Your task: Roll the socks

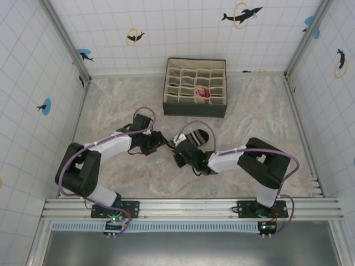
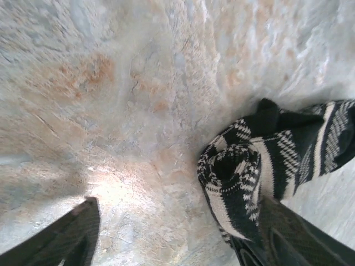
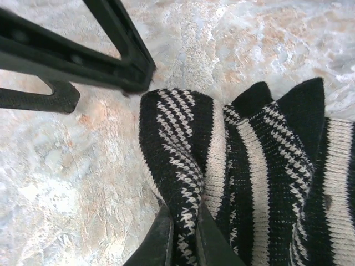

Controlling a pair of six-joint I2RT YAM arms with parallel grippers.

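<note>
Your left jaws hang released beside the curled end of the striped sock (image 2: 233, 172), lying mid-table (image 1: 111, 111); your right jaws pinch its fold. Roll looks half done, tail loose. A reddish bundle (image 1: 202, 93), likely the other sock, sits in the far box (image 1: 194, 108).

Sock A (image 1: 198, 136): lying on the table (image 1: 111, 105), in front of the organiser box (image 1: 195, 106).
Sock B (image 1: 203, 93): sitting in a box compartment (toward the front right).
Left gripper (image 1: 163, 141): hovering just left of sock A.
Right gripper (image 1: 182, 146): touching sock A's near edge.
</note>
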